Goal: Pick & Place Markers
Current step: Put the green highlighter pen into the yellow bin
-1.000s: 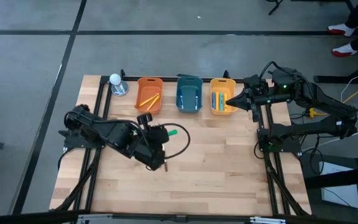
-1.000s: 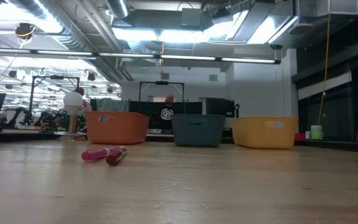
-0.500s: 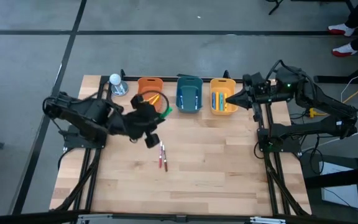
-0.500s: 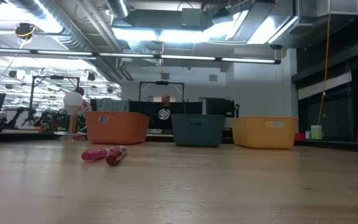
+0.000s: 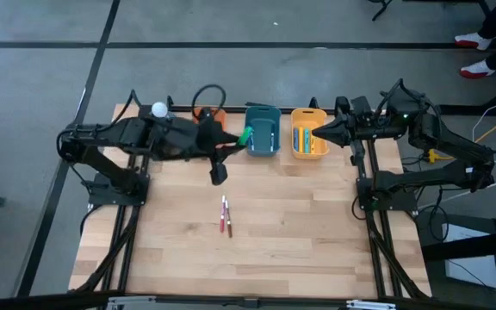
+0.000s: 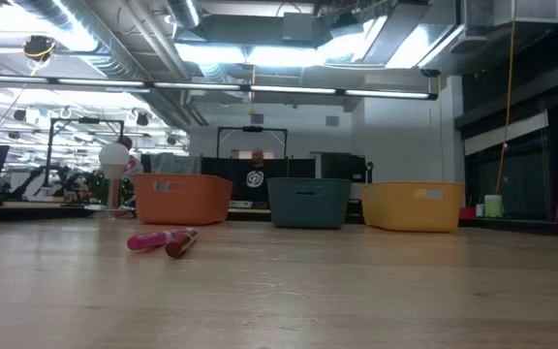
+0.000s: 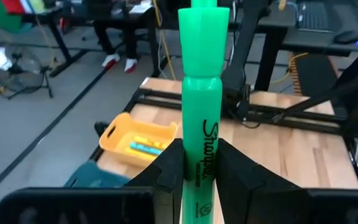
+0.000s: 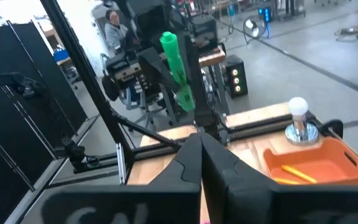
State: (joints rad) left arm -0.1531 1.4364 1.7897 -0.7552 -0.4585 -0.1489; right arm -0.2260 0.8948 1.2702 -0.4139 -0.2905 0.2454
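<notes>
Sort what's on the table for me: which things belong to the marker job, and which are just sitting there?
Job:
- green marker clamped in the left end effector, by the teal bin
- two red markers on the table
- orange bin
- yellow bin, markers inside
- right end effector, shut, at the yellow bin

Lying about:
- white ball on a metal stand

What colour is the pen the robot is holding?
Bright green, clearest in the left wrist view, pinched in the left gripper.
</notes>
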